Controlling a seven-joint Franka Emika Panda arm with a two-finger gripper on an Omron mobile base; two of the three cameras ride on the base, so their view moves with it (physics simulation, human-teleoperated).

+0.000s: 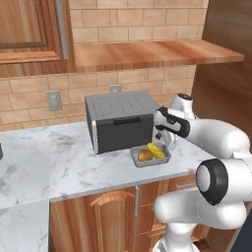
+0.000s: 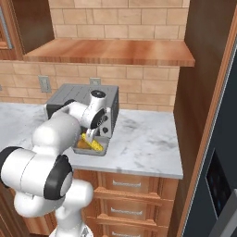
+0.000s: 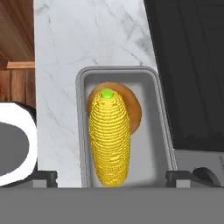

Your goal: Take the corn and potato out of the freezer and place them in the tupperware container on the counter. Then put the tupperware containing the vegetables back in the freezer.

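I am hovering my gripper just above the near end of the tupperware container, my jaws standing wide apart with nothing between them, one finger tip showing outside each long wall of the tray. The corn is lying lengthwise inside the container, its green stub pointing away from me, and it is resting against and partly over the potato, which is sitting toward the far end of the tray. The container is sitting on the counter, close to the front edge, and just beside the front of the dark grey toaster oven; in my hand view the oven's black face is running right along one long side of the tray, leaving barely any gap there. On the other long side, bare marble is lying open out to the counter's edge. To the right in the base views, marble is stretching open toward a tall wooden panel. A wooden wall shelf is hanging well above me. I am seeing no readable writing anywhere
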